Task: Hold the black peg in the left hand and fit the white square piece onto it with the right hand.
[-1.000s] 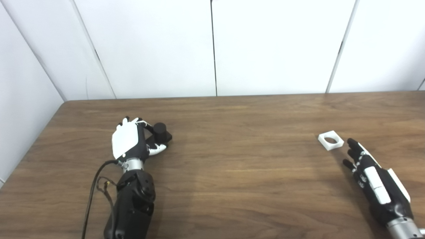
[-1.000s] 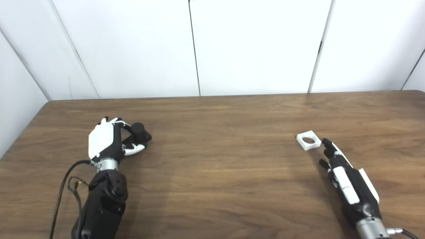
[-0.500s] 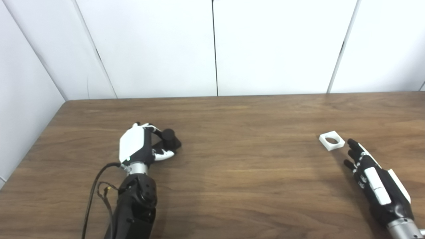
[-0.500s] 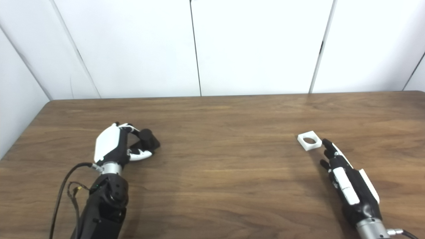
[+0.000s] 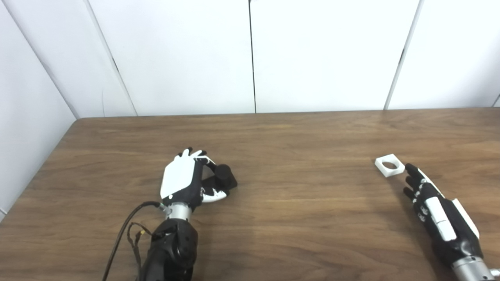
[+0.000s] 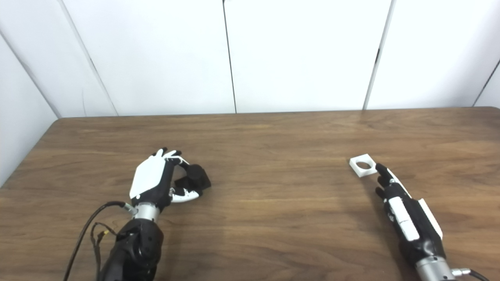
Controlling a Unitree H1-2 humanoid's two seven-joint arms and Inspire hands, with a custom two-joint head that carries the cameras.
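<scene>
My left hand (image 5: 183,183) is shut on the black peg (image 5: 223,177), a short round post on a square black base, held between thumb and fingers just above the wooden table (image 5: 297,210). The peg points up. The white square piece (image 5: 389,166), flat with a round hole, lies on the table at the right. My right hand (image 5: 437,208) lies low over the table just this side of it, fingers stretched out and apart, the fingertips (image 5: 408,168) a short gap from the piece's near right corner. It holds nothing.
A black cable (image 5: 125,234) loops beside my left forearm. White wall panels (image 5: 250,54) stand behind the table's far edge. The table's left edge (image 5: 35,175) runs well away from my left arm.
My left hand has carried the black peg to the right and nearer to me. My right hand has crept slightly forward toward the white piece, which has not moved.
</scene>
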